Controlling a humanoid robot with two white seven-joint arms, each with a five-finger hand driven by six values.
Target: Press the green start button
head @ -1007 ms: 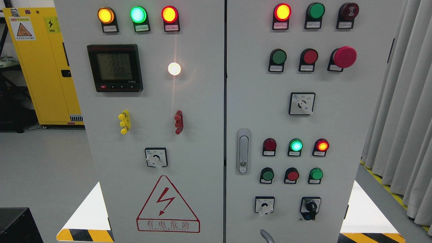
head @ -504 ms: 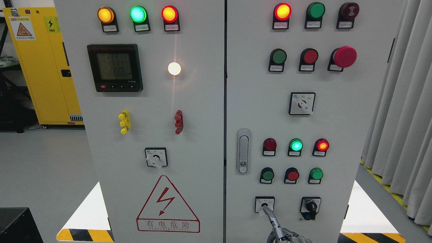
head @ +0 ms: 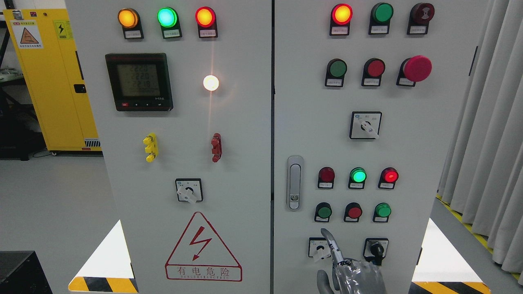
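Observation:
On the right cabinet door (head: 408, 155), a row of three push buttons sits low down: a green button (head: 324, 212), a red button (head: 354, 212) and a second green button (head: 383, 210). My right hand (head: 333, 255) rises from the bottom edge with its index finger (head: 330, 241) stretched upward and the other fingers curled, holding nothing. The fingertip is just below the left green button, apart from it, and overlaps the small rotary switch (head: 319, 247). The left hand is out of view.
Above that row are three lamps, the middle one a green lamp (head: 358, 176). A door latch (head: 294, 182) stands to the left, a black selector knob (head: 375, 250) to the right. Higher up are a green button (head: 338, 68) and a red mushroom button (head: 416, 68).
My right hand has come up from the bottom edge; only a fingertip showed at first. Its index finger now reaches past the rotary switch toward the lower button row.

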